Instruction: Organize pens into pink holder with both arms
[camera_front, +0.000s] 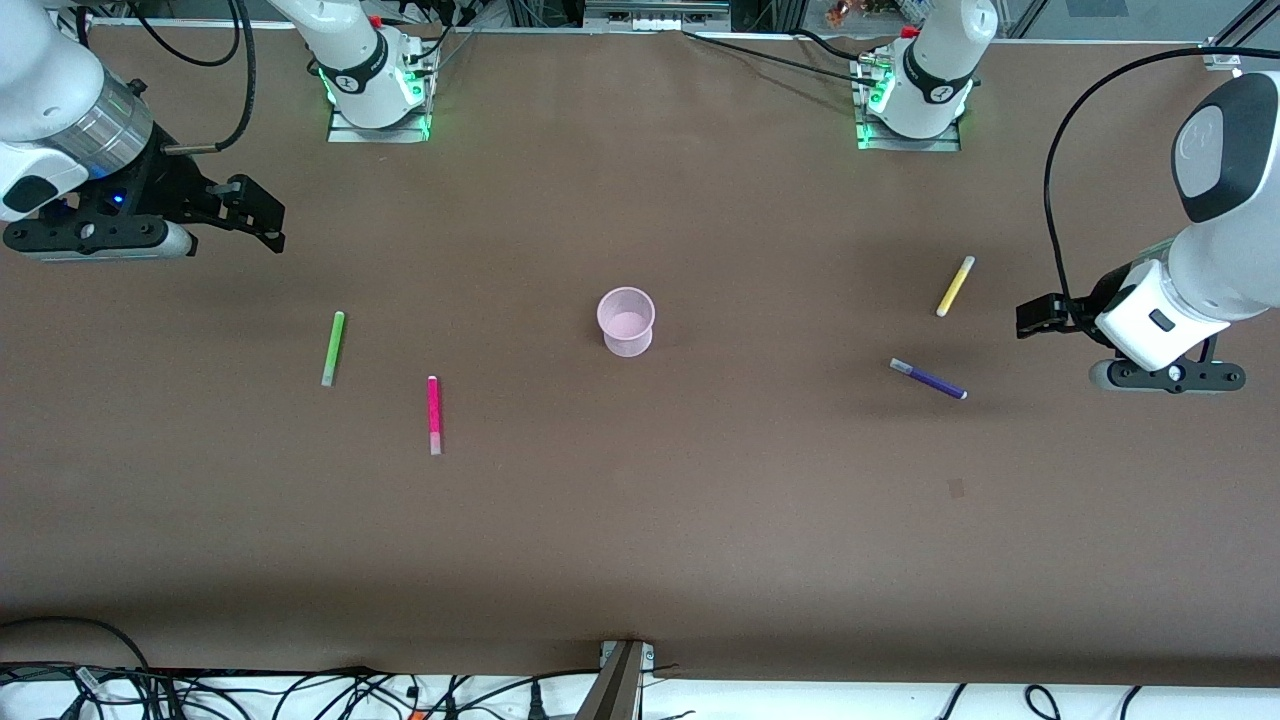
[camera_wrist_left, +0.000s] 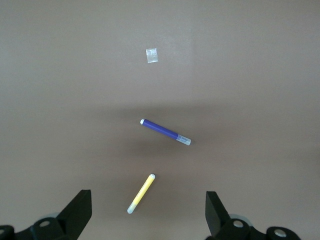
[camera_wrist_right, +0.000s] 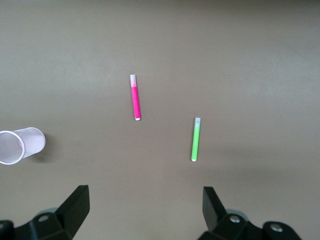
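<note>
The small translucent pale-pink plastic cup (camera_front: 626, 321) is seen upright at the centre of the front view on the brown bench (camera_front: 640, 540), with nothing inside it. In the left half of that frame two slim markers are laid flat: a green pen (camera_front: 332, 348) and, lower in the frame and closer to the cup, a magenta-pink pen (camera_front: 434, 414). They lie well apart from each other and from the cup. In the right half a yellow pen (camera_front: 955, 286) is laid at a slant, and a purple pen (camera_front: 928, 379) lies lower in the frame; neither touches the other. A small pale scrap (camera_wrist_left: 152, 55) is seen on the bench in the upper part of the left wrist view.

The right tool (camera_front: 255, 213) is held in the air at the upper left of the front view, over bare bench above the green pen; its black fingers (camera_wrist_right: 75, 206) are spread wide with nothing between them. The left tool (camera_front: 1040, 317) is held at the right edge of the frame, beside the yellow and purple pens; its fingers (camera_wrist_left: 77, 210) are likewise spread apart and nothing is gripped.
</note>
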